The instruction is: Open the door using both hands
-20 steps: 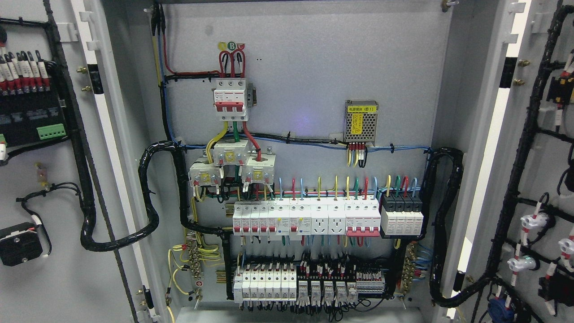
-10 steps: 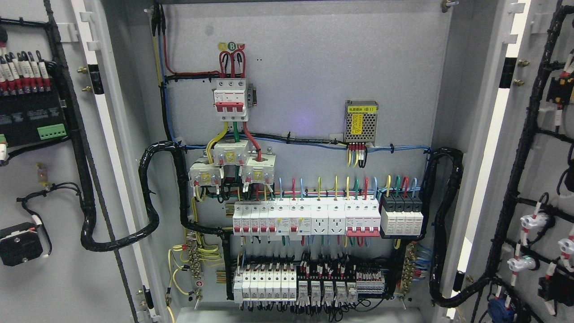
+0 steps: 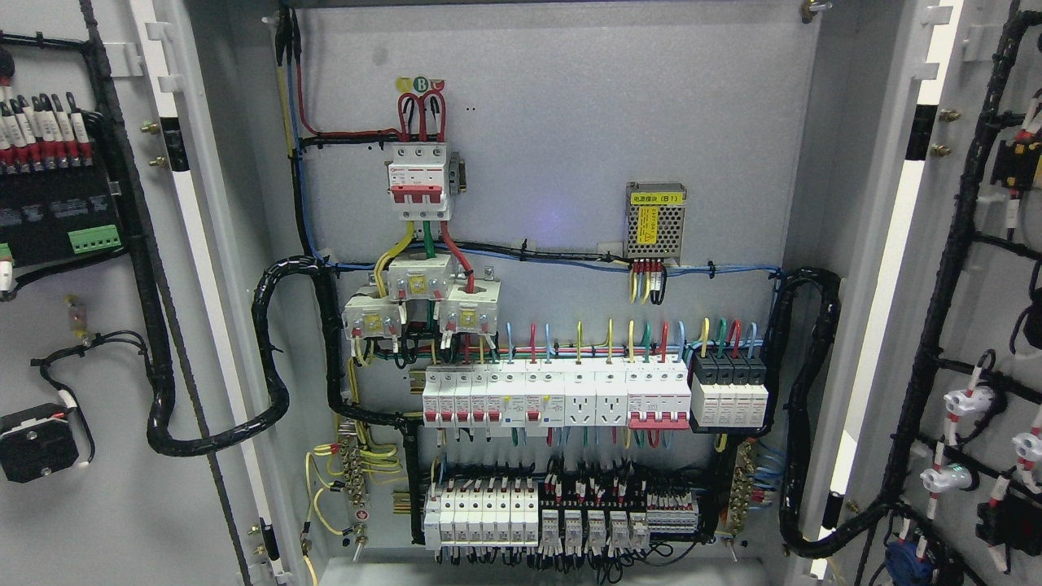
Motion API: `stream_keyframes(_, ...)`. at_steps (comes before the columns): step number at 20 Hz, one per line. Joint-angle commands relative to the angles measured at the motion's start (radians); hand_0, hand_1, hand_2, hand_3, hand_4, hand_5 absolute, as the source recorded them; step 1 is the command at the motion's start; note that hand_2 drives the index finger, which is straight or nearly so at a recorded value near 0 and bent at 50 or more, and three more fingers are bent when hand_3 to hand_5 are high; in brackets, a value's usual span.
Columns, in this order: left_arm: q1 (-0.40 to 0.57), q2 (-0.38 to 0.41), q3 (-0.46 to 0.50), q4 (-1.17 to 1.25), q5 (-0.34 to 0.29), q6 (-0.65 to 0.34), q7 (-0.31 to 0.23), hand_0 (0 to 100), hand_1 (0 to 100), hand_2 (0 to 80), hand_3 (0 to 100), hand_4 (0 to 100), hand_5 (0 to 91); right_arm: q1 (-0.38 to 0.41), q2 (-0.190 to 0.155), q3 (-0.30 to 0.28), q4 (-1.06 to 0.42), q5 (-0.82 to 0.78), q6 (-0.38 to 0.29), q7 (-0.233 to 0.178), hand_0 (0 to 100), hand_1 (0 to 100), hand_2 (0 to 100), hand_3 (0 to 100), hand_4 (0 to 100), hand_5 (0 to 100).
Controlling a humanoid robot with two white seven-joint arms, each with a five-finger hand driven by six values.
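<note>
A grey electrical cabinet fills the head view with both doors swung wide. The left door point(image 3: 122, 488) shows its inner face at the picture's left, carrying black cable looms and terminal blocks. The right door point(image 3: 989, 268) stands at the picture's right edge, also wired with black cables and white connectors. Between them lies the back panel point(image 3: 570, 122) with a red-and-white main breaker point(image 3: 418, 181), a row of white breakers point(image 3: 553, 396) and a lower row of terminals point(image 3: 562, 517). Neither of my hands nor arms shows in the picture.
A small metal power supply point(image 3: 655, 221) with a yellow label sits at the panel's right. Thick black cable bundles point(image 3: 273, 358) loop from each door hinge side into the cabinet. The cabinet floor edge point(image 3: 537, 574) runs along the bottom.
</note>
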Motion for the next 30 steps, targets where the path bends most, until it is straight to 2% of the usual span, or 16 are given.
stream_keyframes(1, -0.101, -0.027, -0.007, 0.439, -0.002, -0.161, -0.002, 0, 0, 0.0, 0, 3, 0.0, -0.177, 0.138, 0.016, 0.654, 0.005, 0.002, 0.000, 23, 0, 0, 0, 0, 0)
stream_keyframes(4, -0.180, -0.045, -0.007, 0.589, -0.002, -0.146, -0.006, 0, 0, 0.0, 0, 3, 0.0, -0.276, 0.178, 0.015, 0.838, 0.006, 0.005, 0.000, 23, 0, 0, 0, 0, 0)
stream_keyframes(7, -0.249, -0.070, -0.004, 0.682, 0.001, -0.025, -0.006, 0, 0, 0.0, 0, 3, 0.0, -0.354, 0.201, 0.016, 0.962, 0.006, 0.032, -0.022, 23, 0, 0, 0, 0, 0)
stream_keyframes(11, -0.328, -0.093, 0.007, 0.722, 0.010, 0.245, -0.005, 0, 0, 0.0, 0, 3, 0.0, -0.408, 0.210, 0.018, 1.010, 0.006, 0.173, -0.121, 23, 0, 0, 0, 0, 0)
stream_keyframes(14, -0.375, -0.099, 0.029, 0.783, 0.008, 0.368, -0.002, 0, 0, 0.0, 0, 3, 0.0, -0.444, 0.213, 0.015, 1.012, 0.051, 0.287, -0.155, 23, 0, 0, 0, 0, 0)
stream_keyframes(17, -0.411, -0.122, 0.029, 0.846, 0.007, 0.403, -0.002, 0, 0, 0.0, 0, 3, 0.0, -0.477, 0.214, 0.015, 1.015, 0.081, 0.357, -0.180, 23, 0, 0, 0, 0, 0)
stream_keyframes(21, -0.437, -0.125, 0.029, 0.921, 0.005, 0.480, 0.000, 0, 0, 0.0, 0, 3, 0.0, -0.515, 0.214, 0.015, 1.033, 0.120, 0.471, -0.180, 23, 0, 0, 0, 0, 0)
stream_keyframes(25, -0.440, -0.127, 0.027, 0.921, 0.005, 0.613, 0.000, 0, 0, 0.0, 0, 3, 0.0, -0.538, 0.224, 0.015, 1.058, 0.195, 0.515, -0.181, 23, 0, 0, 0, 0, 0)
stream_keyframes(28, -0.440, -0.127, 0.029, 0.913, 0.004, 0.633, 0.000, 0, 0, 0.0, 0, 3, 0.0, -0.561, 0.251, 0.015, 1.104, 0.220, 0.543, -0.189, 23, 0, 0, 0, 0, 0)
stream_keyframes(30, -0.440, -0.128, 0.029, 0.910, 0.005, 0.639, 0.000, 0, 0, 0.0, 0, 3, 0.0, -0.572, 0.260, 0.015, 1.127, 0.224, 0.555, -0.216, 23, 0, 0, 0, 0, 0)
